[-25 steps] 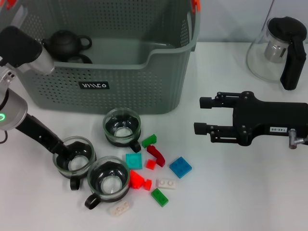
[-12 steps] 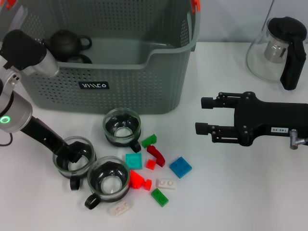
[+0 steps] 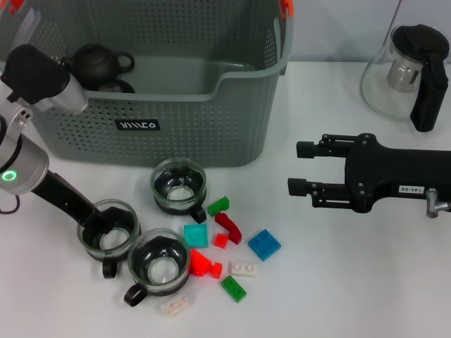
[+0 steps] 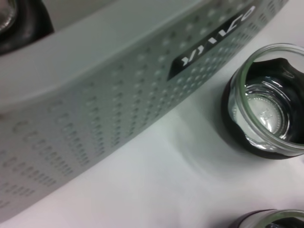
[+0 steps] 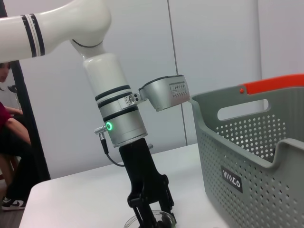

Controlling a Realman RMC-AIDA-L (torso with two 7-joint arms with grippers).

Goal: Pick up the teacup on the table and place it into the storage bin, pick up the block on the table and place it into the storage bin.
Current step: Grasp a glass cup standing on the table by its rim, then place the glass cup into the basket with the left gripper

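Three glass teacups stand in front of the storage bin [image 3: 232, 74]. My left gripper [image 3: 99, 227] reaches down into the left teacup [image 3: 109, 243], its fingers straddling the rim and closing on it; the right wrist view shows this. The other teacups sit nearer the bin [image 3: 180, 184] and at the front [image 3: 158, 262]. Blocks lie to their right: blue [image 3: 263, 244], teal [image 3: 196, 235], red [image 3: 227, 227], green [image 3: 233, 288]. My right gripper [image 3: 299, 169] hovers open at the right, holding nothing. The left wrist view shows the bin wall [image 4: 95, 109] and the teacup near it [image 4: 266, 114].
A black teapot [image 3: 99, 62] sits inside the bin at its left end. A glass pitcher with a black handle [image 3: 405, 70] stands at the back right. White blocks [image 3: 244, 268] lie among the coloured ones. A person sits beyond the table's left end.
My left arm's elbow and wrist have shifted slightly to the right while the gripper stayed in the left teacup. The right gripper has drifted a little to the right.
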